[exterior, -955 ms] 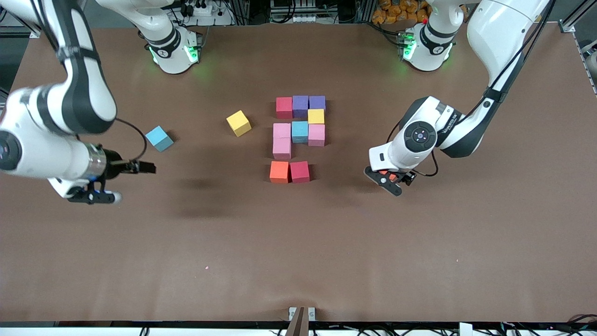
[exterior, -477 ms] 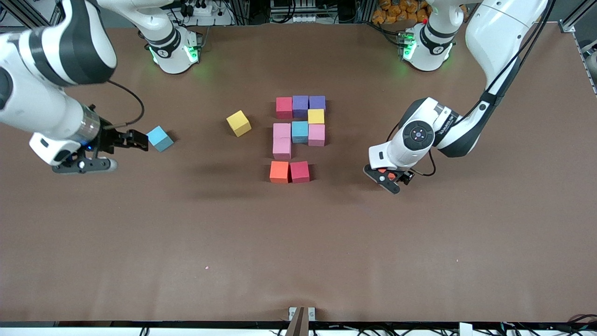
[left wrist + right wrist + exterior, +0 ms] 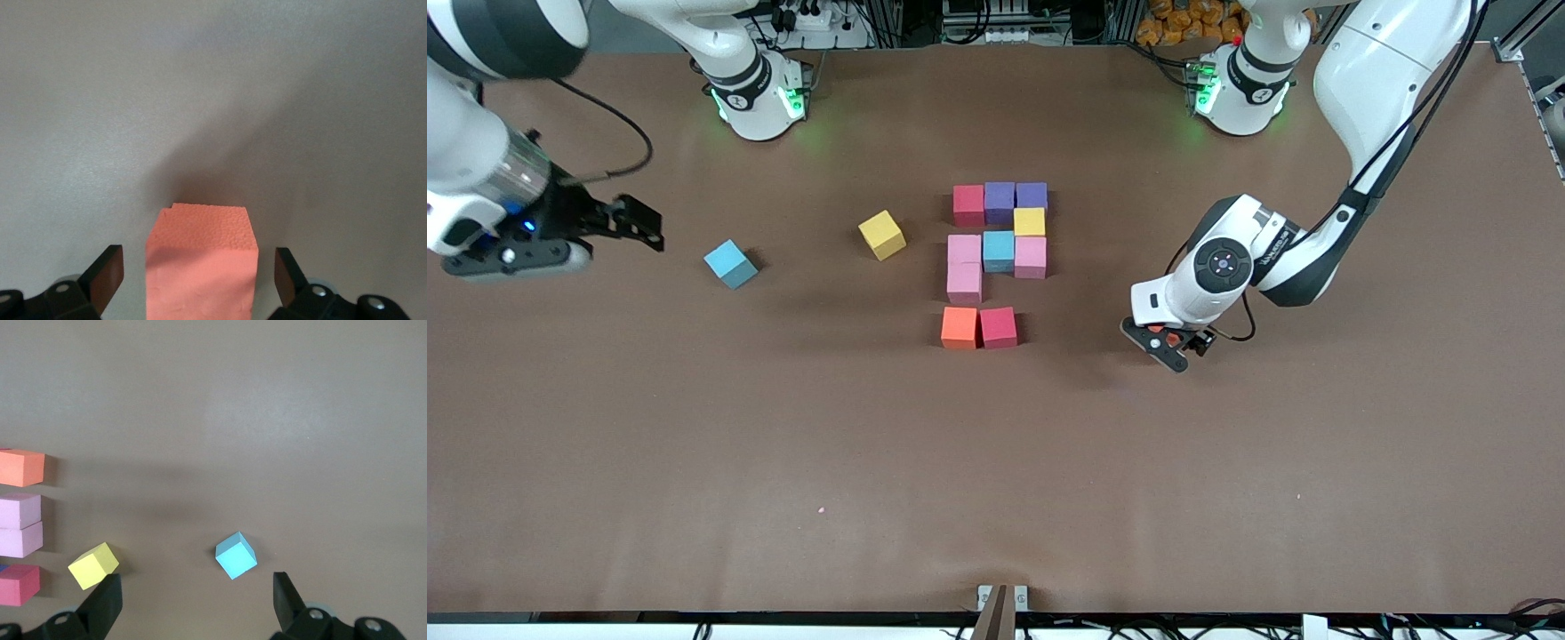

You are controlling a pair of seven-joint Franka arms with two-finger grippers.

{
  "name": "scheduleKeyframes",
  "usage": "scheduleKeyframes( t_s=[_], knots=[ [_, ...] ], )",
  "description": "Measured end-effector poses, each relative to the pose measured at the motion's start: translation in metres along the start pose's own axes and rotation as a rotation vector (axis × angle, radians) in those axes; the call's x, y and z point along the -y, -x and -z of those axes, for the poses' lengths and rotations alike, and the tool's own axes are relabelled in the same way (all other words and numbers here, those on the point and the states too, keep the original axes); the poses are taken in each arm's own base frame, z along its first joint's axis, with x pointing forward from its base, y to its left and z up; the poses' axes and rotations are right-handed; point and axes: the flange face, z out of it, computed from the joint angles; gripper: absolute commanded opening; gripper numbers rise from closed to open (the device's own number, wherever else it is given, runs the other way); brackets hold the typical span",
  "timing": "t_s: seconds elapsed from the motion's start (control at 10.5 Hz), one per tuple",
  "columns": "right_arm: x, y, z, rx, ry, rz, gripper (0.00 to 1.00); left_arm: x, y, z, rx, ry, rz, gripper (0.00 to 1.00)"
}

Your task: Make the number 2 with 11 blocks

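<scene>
Ten cubes of the number 2 are down, near mid-surface. The one gap is in the bottom row, beside the red cube on its side toward the left arm's end.

The loose orange cube looks like the eleventh. It sits on the surface, well apart from the digit toward the left arm's end. The left claw is low over it, jaws wide, one finger on each side with a visible gap to each face, so no grip yet.

My read on doing the grab well:
- The cube looks roughly centred and square to the fingers. Close as is, no re-aim.
- It's foam, so squeeze only until it holds or it will deform and release crooked.
- Lift clear before traversing. Come in from the left arm's end so the bottom row doesn't get nudged.
- Set it flush against the red cube, edges in line with the pink cube two rows up.

The right claw waits wide open and empty, raised at the right arm's end. Leave the spare yellow cube and spare sky-blue cube alone.
</scene>
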Motion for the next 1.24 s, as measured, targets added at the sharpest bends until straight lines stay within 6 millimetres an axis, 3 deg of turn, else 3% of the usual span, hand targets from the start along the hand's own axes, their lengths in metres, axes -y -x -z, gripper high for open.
scheduleKeyframes(
  t_s=[0.19,0.38,0.67,0.95,1.24],
  knots=[
    [0.005,0.006,0.027,-0.041,0.002,0.011,1.00,-0.003,0.001,-0.006,-0.009,0.006,-0.005,1.00],
    [0.006,0.007,0.041,-0.053,0.003,0.019,1.00,-0.004,0.006,-0.016,-0.021,0.014,-0.005,0.97],
    [0.005,0.019,0.057,0.004,0.001,0.064,1.00,-0.001,0.010,-0.024,-0.016,-0.029,-0.053,0.71],
    [0.003,0.020,0.062,0.003,0.000,0.086,1.00,0.009,0.014,-0.026,-0.015,-0.041,-0.052,0.39],
    [0.003,0.020,0.062,0.003,0.000,0.088,1.00,-0.002,0.005,-0.020,-0.038,-0.046,-0.079,0.31]
  ],
)
